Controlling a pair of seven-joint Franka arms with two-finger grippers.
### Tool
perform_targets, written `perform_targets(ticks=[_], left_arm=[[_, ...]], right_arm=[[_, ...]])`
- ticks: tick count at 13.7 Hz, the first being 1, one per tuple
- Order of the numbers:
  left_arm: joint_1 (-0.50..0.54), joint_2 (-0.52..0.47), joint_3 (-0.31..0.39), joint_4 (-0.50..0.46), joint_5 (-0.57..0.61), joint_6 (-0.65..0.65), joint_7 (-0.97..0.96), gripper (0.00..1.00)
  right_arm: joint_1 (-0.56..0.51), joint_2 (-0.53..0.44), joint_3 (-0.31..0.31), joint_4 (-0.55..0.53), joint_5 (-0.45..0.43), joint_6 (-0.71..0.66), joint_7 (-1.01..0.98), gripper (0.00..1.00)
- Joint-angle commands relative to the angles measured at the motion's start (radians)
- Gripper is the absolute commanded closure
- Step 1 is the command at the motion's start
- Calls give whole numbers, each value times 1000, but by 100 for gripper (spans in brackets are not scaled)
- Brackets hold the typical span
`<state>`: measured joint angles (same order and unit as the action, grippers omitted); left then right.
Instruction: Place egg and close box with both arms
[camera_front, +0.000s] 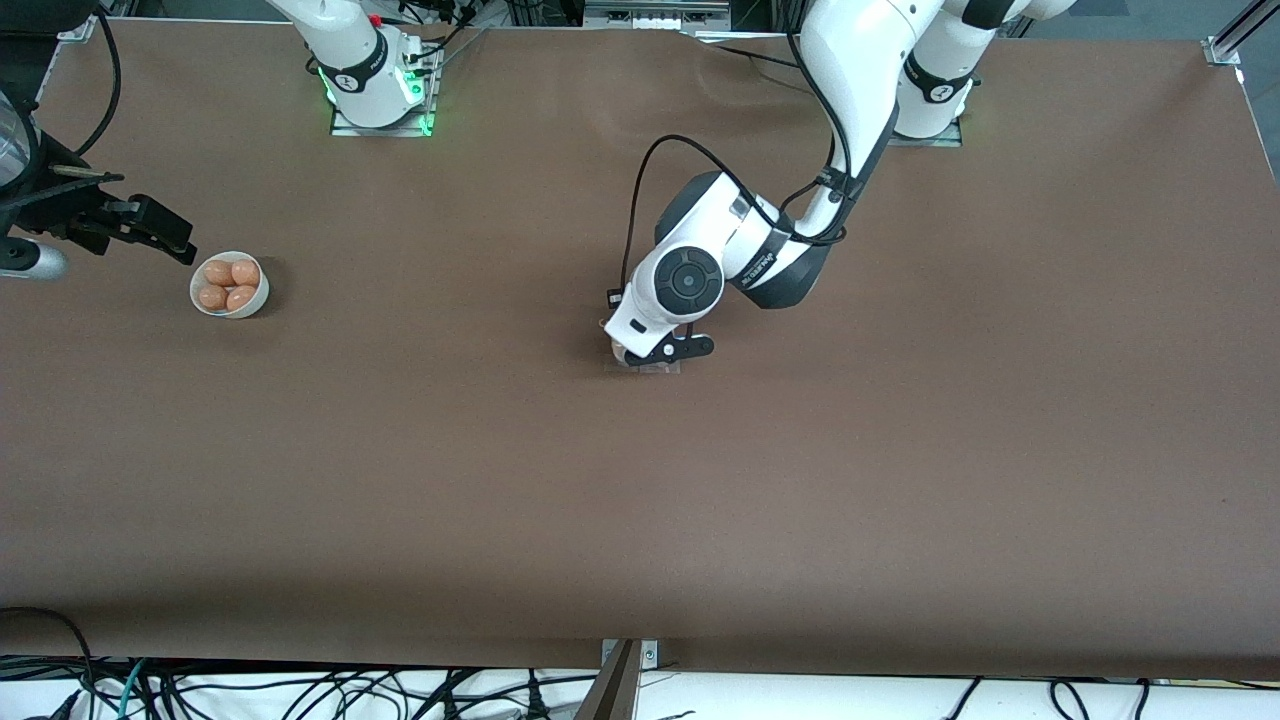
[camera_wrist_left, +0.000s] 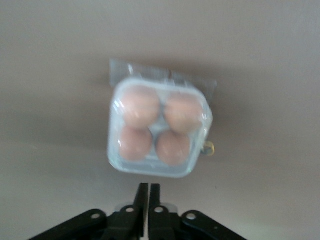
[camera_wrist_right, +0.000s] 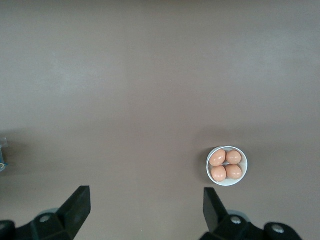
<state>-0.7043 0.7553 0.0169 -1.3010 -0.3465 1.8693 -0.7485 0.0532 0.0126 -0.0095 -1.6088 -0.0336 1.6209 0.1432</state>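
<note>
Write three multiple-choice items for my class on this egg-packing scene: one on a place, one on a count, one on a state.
1. Where does the white bowl stand?
A. toward the right arm's end of the table
B. toward the left arm's end
C. on top of the box

2. How many eggs show under the lid of the box?
A. two
B. three
C. four

3. How do the two pincers stand?
A. both open
B. left shut, right open
C. left open, right shut

Answers:
1 A: the front view has the bowl beside the right pincer, apart from the box.
2 C: the left wrist view shows all four cups filled under the clear lid.
3 B: the left pincer has its fingers together just off the box, holding nothing; the right pincer's stand wide apart.
</note>
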Motion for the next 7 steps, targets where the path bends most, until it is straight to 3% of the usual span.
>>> perform_targets(ticks=[1,2,3,5,7], left_arm=[[0,-2,37,61,98,-16,-3,42],[0,-13,58,74,145,-25,-3,21],[2,-22,66,87,191,-41,-5,12],[8,-66,118,91,263,-50,-3,1],[8,-106,196,94,274,-62,7,1]], right_arm=[[0,-5,-6,4,20,1,-16,0],[0,-5,-6,4,20,1,-16,0],[0,-5,-6,4,20,2,-16,0],[0,-3,-6,4,32,1,-16,0],[0,-5,-6,4,37,2,-16,0]])
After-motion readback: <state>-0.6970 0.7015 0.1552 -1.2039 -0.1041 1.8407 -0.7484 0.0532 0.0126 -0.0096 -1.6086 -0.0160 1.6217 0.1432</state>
